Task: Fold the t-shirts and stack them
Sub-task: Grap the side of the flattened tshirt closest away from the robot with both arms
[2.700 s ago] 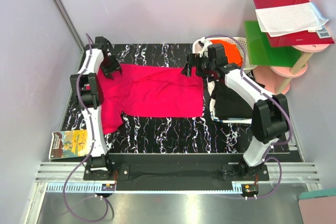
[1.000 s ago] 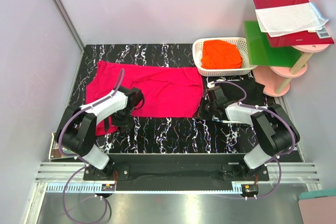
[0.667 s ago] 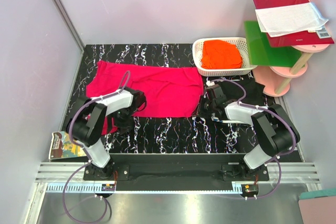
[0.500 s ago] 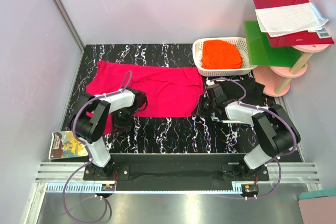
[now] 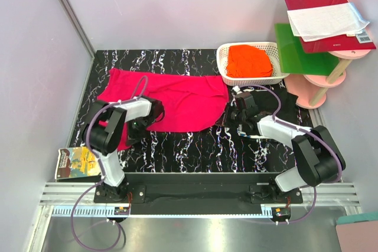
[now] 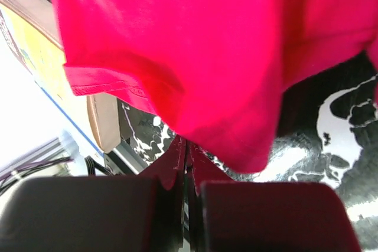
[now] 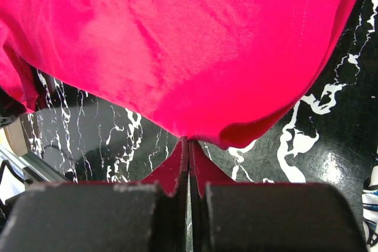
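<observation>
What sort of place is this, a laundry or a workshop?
Probably a robot test cell, not a laundry: a left arm and right arm are fixed at the edge of a marbled table, plain walls box it in, and the pink t-shirt and basket of orange cloth look staged.

Black, white-veined worktop [image 5: 177,146] carries a magenta t-shirt [image 5: 183,95] spread across its middle, a white basket [image 5: 253,80] at the far right, a black garment [image 5: 284,103] beside it
</observation>
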{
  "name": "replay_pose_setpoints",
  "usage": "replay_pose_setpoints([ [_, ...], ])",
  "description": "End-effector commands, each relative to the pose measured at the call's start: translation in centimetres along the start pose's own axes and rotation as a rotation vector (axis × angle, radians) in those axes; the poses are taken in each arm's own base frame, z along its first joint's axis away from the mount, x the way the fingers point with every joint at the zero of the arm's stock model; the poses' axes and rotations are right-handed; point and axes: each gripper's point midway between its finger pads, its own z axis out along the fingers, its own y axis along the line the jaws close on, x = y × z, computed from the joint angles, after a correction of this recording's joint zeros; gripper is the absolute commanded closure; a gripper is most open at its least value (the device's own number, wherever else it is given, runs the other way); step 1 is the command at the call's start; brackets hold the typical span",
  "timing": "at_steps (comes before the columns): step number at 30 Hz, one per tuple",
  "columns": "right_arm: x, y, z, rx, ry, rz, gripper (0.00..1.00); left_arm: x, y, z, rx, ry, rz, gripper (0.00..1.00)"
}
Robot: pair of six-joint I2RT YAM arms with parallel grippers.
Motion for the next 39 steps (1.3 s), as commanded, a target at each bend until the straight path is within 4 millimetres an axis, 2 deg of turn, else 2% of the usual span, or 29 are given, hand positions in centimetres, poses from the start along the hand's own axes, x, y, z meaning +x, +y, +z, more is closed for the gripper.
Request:
replay_pose_setpoints([
  [1, -0.6, 0.4, -0.4, 0.0, -0.033, -0.028, 1.0, -2.5, 1.8, -2.7, 0.066, -0.14, -0.146, 1.0],
  [3, -0.5, 0.4, -0.3, -0.003, -0.029, -0.026, 1.0, -2.8, 2.3, -3.5, 0.103, -0.169, -0.174, 1.0],
  [4, -0.4, 0.4, -0.1, -0.003, -0.022, -0.026, 1.0, -2.7, 2.3, -3.6, 0.116, -0.172, -0.171, 0.94],
  [6, -0.6, 0.5, 0.0, -0.007, -0.024, -0.024, 1.0, -2.4, 1.9, -3.8, 0.142, -0.163, -0.166, 0.5],
  [8, -0.6, 0.6, 0.1, -0.011, -0.021, -0.026, 1.0, -2.0, 1.5, -3.4, 0.141, -0.157, -0.15, 0.18],
  [10, -0.6, 0.6, 0.2, -0.011, -0.019, -0.025, 1.0, -1.9, 0.9, -2.9, 0.143, -0.151, -0.145, 0.15],
  [14, -0.6, 0.5, 0.1, -0.009, -0.021, -0.027, 1.0, -1.5, -1.1, -1.2, 0.117, -0.105, -0.093, 0.2],
  [16, -0.7, 0.6, 0.0, -0.011, -0.027, -0.028, 1.0, -1.3, -2.2, -0.4, 0.108, -0.081, -0.067, 0.27],
  [18, -0.6, 0.6, -0.1, -0.011, -0.029, -0.029, 1.0, -1.4, -2.5, -0.3, 0.089, -0.079, -0.055, 0.34],
  [19, -0.6, 0.6, -0.2, -0.012, -0.03, -0.027, 1.0, -1.6, -2.6, -0.3, 0.081, -0.087, -0.053, 0.45],
  [21, -0.6, 0.6, -0.2, -0.012, -0.03, -0.027, 1.0, -1.8, -3.0, -0.5, 0.101, -0.086, -0.05, 0.59],
  [22, -0.6, 0.6, -0.2, -0.012, -0.03, -0.029, 1.0, -1.8, -3.2, -0.7, 0.114, -0.082, -0.046, 0.81],
  [24, -0.6, 0.6, -0.2, -0.012, -0.03, -0.026, 1.0, -1.8, -3.3, -0.8, 0.118, -0.08, -0.037, 1.0],
  [28, -0.8, 0.7, -0.3, -0.013, -0.037, -0.031, 1.0, -1.6, -1.9, -1.3, 0.098, -0.091, -0.059, 1.0],
  [32, -1.0, 0.8, -0.2, -0.013, -0.04, -0.034, 1.0, -1.5, 1.6, -2.8, 0.029, -0.116, -0.109, 1.0],
  [35, -1.4, 0.9, -0.3, -0.013, -0.053, -0.043, 1.0, -2.6, 4.0, -3.7, -0.033, -0.141, -0.162, 1.0],
  [39, -2.4, 1.1, -0.6, -0.001, -0.081, -0.064, 1.0, -4.9, 5.9, -3.8, -0.124, -0.144, -0.18, 1.0],
])
